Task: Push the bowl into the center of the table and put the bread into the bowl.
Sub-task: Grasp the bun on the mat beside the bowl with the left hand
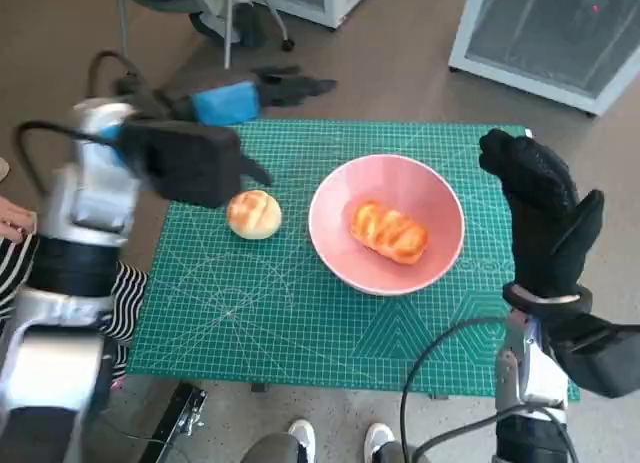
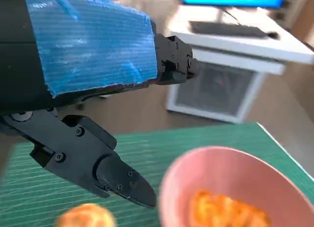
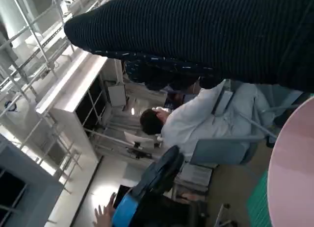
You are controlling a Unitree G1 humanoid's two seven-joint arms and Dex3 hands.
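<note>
Right hand point(image 1: 545, 218) raised at the table's right edge, fingers apart, holding nothing, beside the bowl but apart from it. Pink bowl point(image 1: 386, 223) sits about mid-table on the green mat point(image 1: 300, 323); one elongated glazed bread point(image 1: 389, 232) already lies inside. Round bun point(image 1: 254, 214) rests on the mat just left of the bowl, not touching. Left hand point(image 1: 185, 158) hovers near the far-left corner above the bun, fingers spread, empty. Judgement: bun light, soft, crushable; take it gently across its sides. Bowl rigid and probably slides easily.

Smooth glossy pink bowl point(image 1: 386, 223); matt gridded green mat point(image 1: 280, 313); knitted glove on right hand point(image 1: 541, 215); glazed bread point(image 1: 389, 231).
</note>
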